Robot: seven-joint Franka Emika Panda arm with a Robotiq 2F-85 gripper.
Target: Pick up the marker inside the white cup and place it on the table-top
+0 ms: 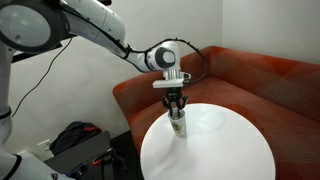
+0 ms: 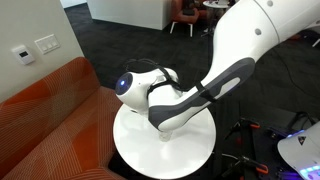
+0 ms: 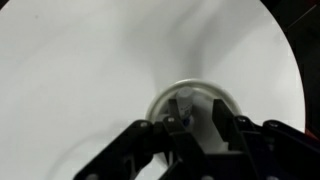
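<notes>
The white cup [image 1: 177,126] stands upright on the round white table-top [image 1: 225,150], well in from its edge. In the wrist view I look straight down into the cup [image 3: 160,100]. The marker [image 3: 184,101] stands inside it, whitish top up with dark blue below. My gripper [image 1: 175,103] hangs directly above the cup, fingertips at its rim. In the wrist view the gripper [image 3: 197,120] is open. The marker lies between the two fingers, close to the left one and apart from the right one. In an exterior view the arm hides the cup's upper part and the table-top [image 2: 190,150] shows below.
A red-brown corner sofa [image 1: 260,80] wraps round the table's far side and also shows in an exterior view [image 2: 50,120]. A dark bag with red parts [image 1: 75,140] lies on the floor beside the table. The cup is the only thing I see on the table.
</notes>
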